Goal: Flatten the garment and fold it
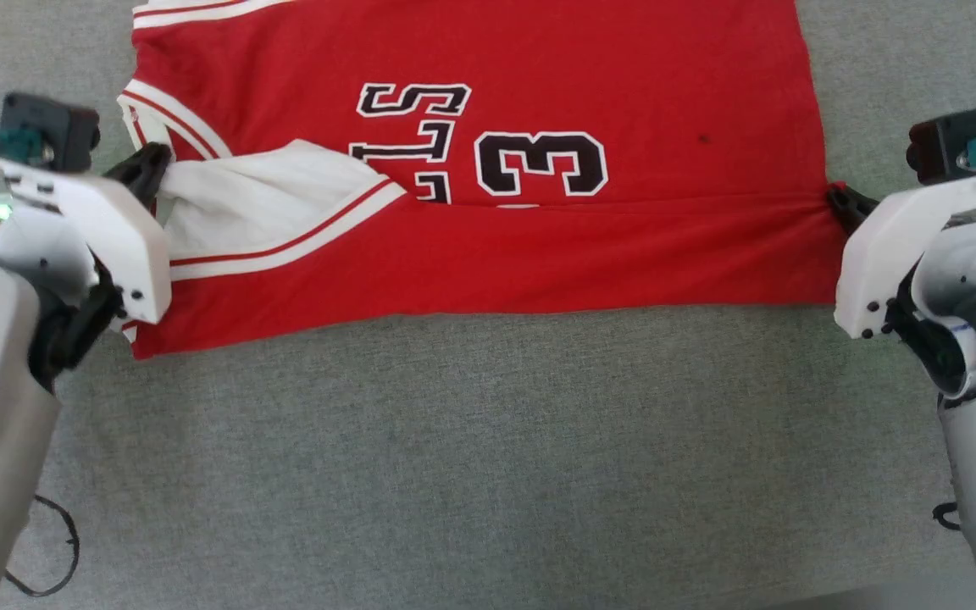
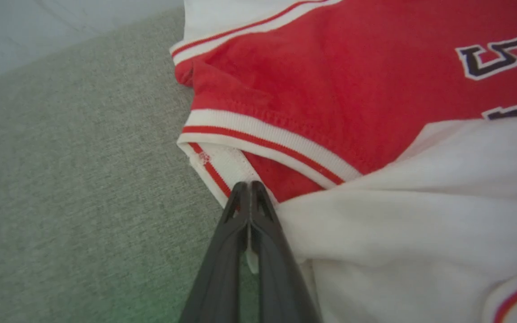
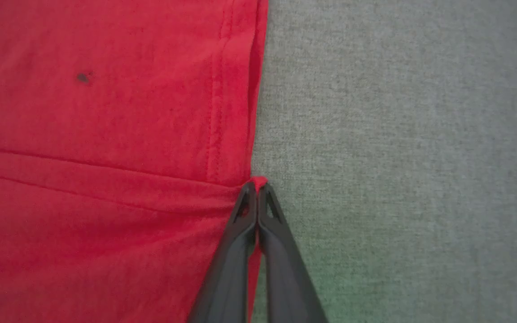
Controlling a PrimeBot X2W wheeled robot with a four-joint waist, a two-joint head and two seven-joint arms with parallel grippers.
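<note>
The garment (image 1: 488, 246), a red T-shirt with white sleeves and black lettering, lies spread on the grey surface with its near edge folded up over the front. My left gripper (image 1: 152, 161) is shut on the white sleeve fabric at the shirt's left end; in the left wrist view the left gripper (image 2: 250, 186) pinches a white sliver of the garment (image 2: 330, 80) beside the striped collar trim. My right gripper (image 1: 840, 199) is shut on the red hem corner at the right end; the right wrist view shows the right gripper (image 3: 256, 186) nipping the garment (image 3: 106, 134) at its edge.
A grey fabric surface (image 1: 488, 457) carries the shirt, with open room along the near side. A black cable (image 1: 56, 551) loops at the lower left by my left arm. A pale floor strip (image 2: 38, 27) shows beyond the surface edge in the left wrist view.
</note>
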